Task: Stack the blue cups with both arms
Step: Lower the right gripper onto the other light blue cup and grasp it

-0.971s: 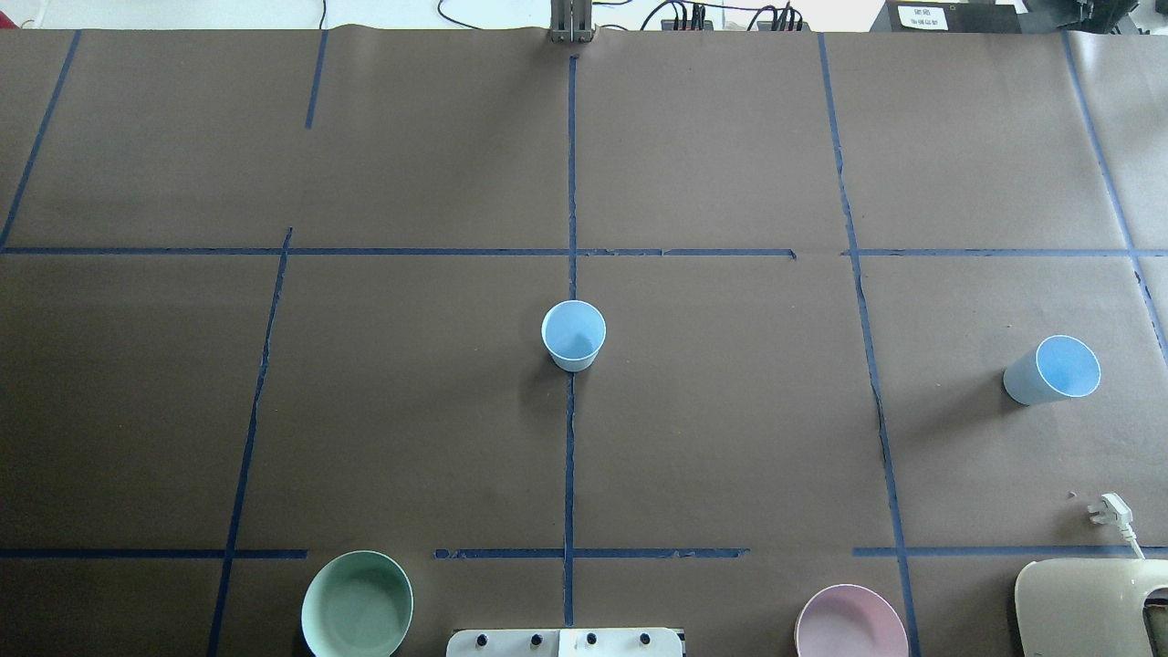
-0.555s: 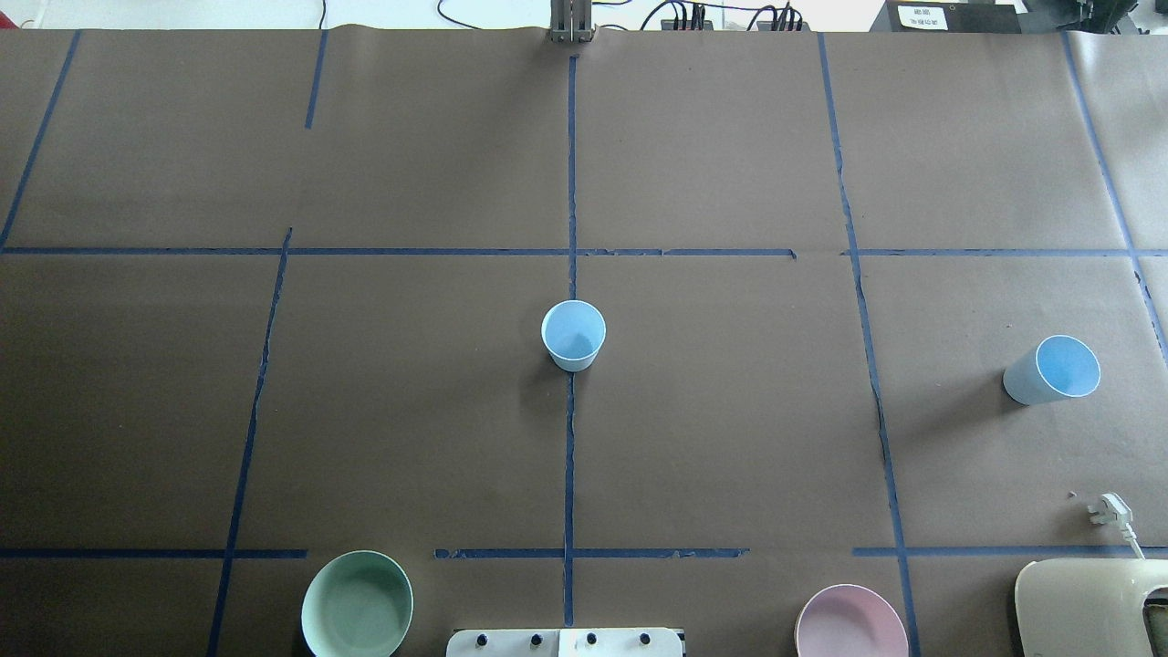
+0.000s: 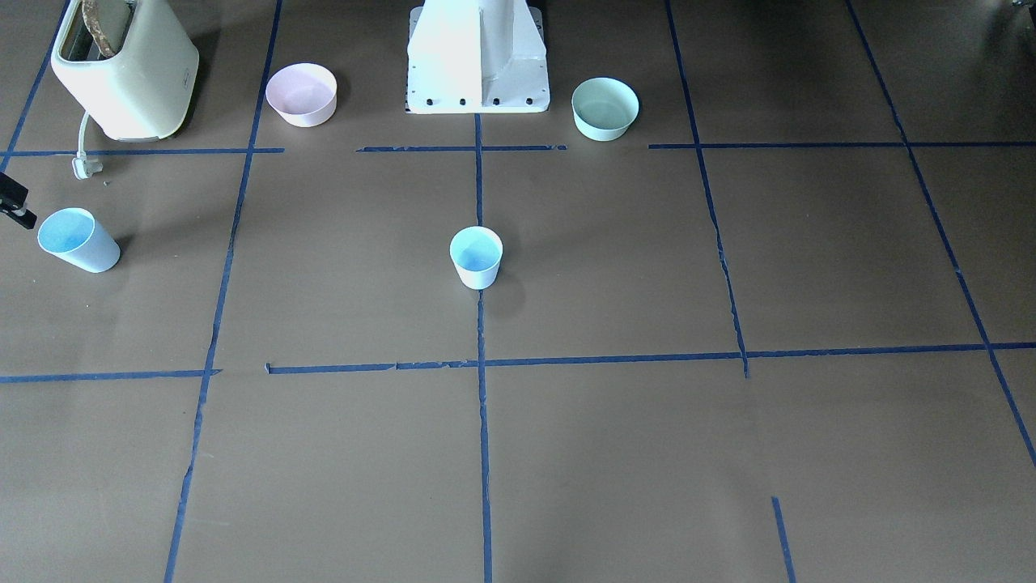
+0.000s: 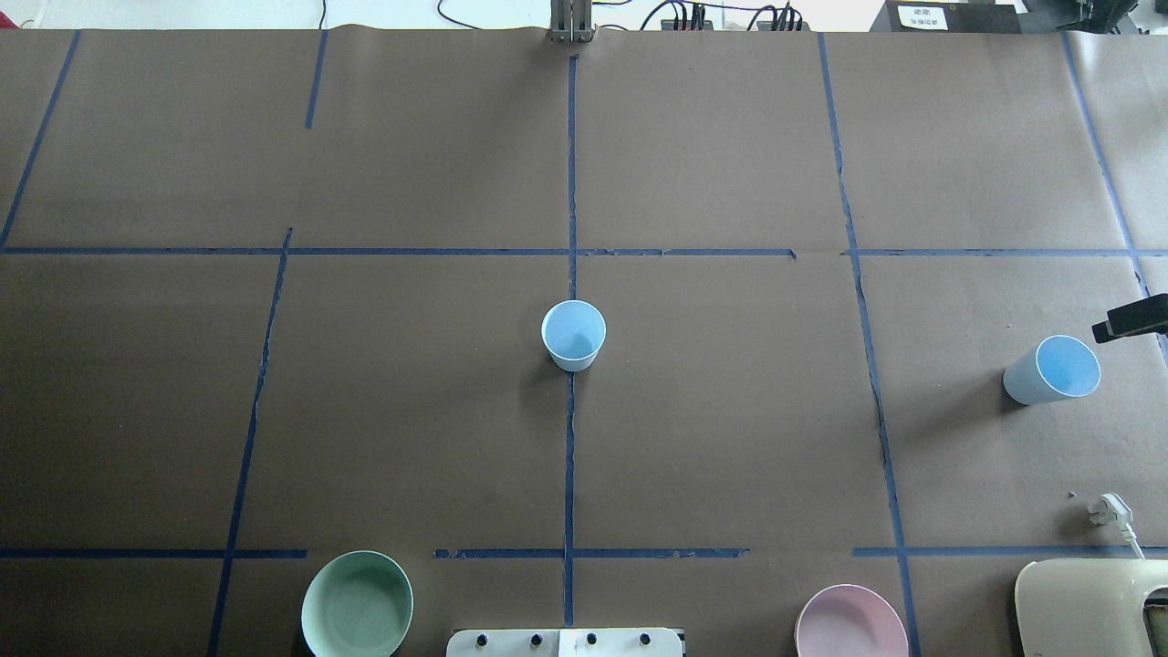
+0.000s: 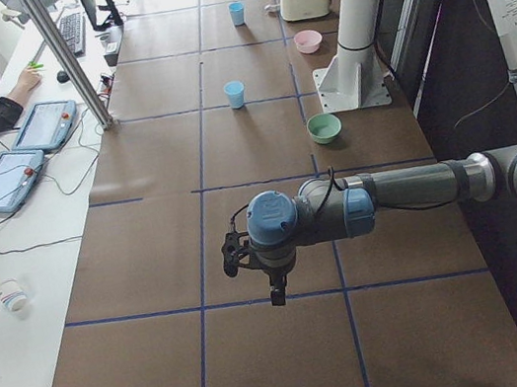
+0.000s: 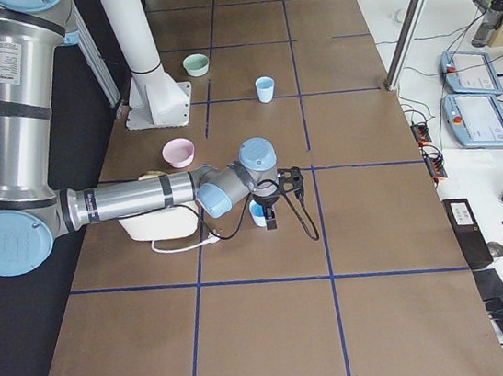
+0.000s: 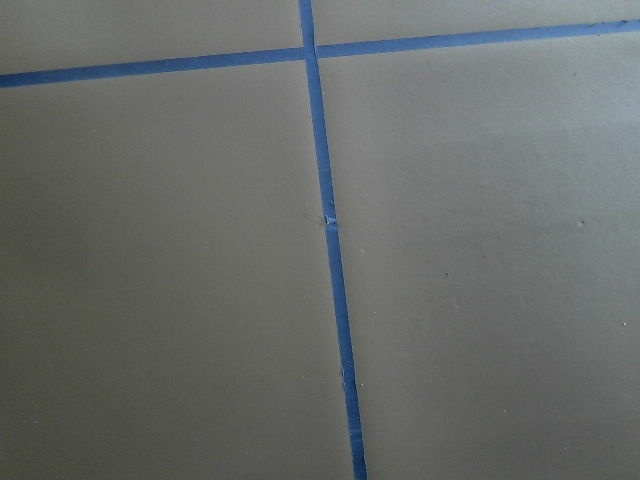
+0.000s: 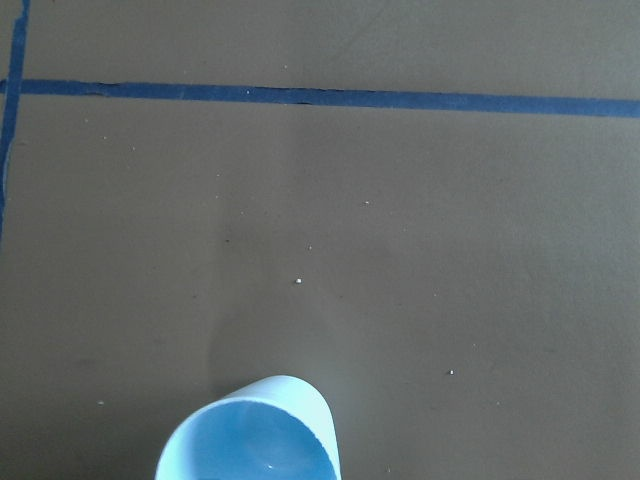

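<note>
One blue cup (image 4: 573, 335) is placed upright in the middle of the table (image 4: 730, 438), on the centre tape line (image 4: 569, 456). The second blue cup (image 4: 1051, 370) is found well apart from it, on the robot's right side, near the toaster (image 4: 1086, 602) and its white plug (image 4: 1109, 511).

The right gripper (image 4: 1130, 320) is seen only as a black tip at the edge of the overhead view, just beside the second cup and not touching it. How far its jaws are open cannot be told. In the right wrist view only the rim of this cup is shown, at the bottom edge.

The left gripper (image 5: 273, 286) is held high over bare table at the robot's left end, far from both cups. Its opening cannot be told either. Nothing is seen in it.

A pink bowl (image 4: 850, 622) and a mint-green bowl (image 4: 357, 604) are placed near the robot's base.
</note>
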Controlling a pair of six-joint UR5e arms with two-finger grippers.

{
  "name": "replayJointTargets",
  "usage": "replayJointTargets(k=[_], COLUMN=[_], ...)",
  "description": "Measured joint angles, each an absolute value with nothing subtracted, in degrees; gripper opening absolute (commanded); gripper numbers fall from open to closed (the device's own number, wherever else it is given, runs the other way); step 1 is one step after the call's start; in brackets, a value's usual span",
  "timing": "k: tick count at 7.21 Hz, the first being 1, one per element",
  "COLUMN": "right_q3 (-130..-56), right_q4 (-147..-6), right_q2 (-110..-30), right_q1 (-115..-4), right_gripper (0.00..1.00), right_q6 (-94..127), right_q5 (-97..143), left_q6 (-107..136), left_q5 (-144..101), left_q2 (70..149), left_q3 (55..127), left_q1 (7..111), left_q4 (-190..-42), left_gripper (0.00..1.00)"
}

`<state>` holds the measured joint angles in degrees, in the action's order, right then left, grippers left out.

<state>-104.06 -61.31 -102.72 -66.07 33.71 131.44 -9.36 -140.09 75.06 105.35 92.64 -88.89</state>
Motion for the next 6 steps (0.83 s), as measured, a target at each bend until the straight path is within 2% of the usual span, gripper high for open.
replayJointTargets(k=[4,6], right_q3=[-101.5,-100.4], right_q4=[-59.4,-59.4], right_q2=[-103.0,-102.7], right_q1=[-62.0,-60.7], right_gripper=[0.96,0.45], right_q6=[34.6,34.6], right_q5=[129.4,129.1], left_q6=[-9.3,-9.3], left_q5=[-140.1,-140.1], left_q2=[75.1,75.1], left_q3=[105.8,105.9], left_q1=[92.6,92.6], left_q4=[-88.9,-88.9], left_gripper=[1.0,1.0])
